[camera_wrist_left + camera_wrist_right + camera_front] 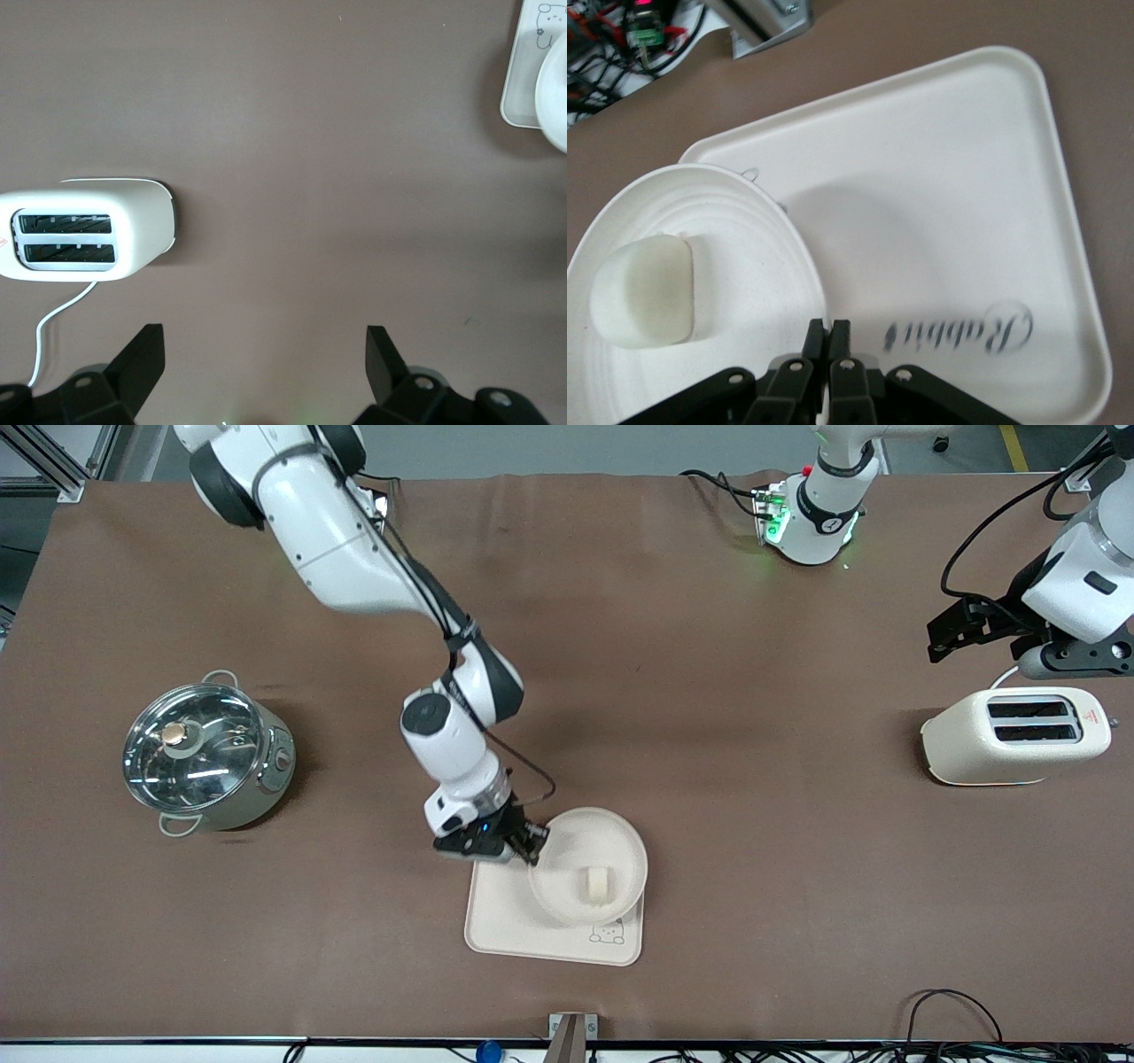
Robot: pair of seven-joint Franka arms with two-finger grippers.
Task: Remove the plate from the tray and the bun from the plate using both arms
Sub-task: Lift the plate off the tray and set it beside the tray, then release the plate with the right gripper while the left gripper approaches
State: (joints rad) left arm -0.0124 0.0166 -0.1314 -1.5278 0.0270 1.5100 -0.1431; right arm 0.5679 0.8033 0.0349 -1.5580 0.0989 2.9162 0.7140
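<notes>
1. My right tool (530, 849) is clamped shut on the rim of the plate (611, 834), which is held above the tray (496, 921) on the brown surface (709, 691).
2. The bun (594, 885) lies loose in the plate; I judge any tilt while lifting could roll it out.
3. A thin rim pinch may slip, dropping the plate.
4. My left tool (266, 363) waits wide open over the surface near the toaster (1014, 735), holding nothing.
</notes>
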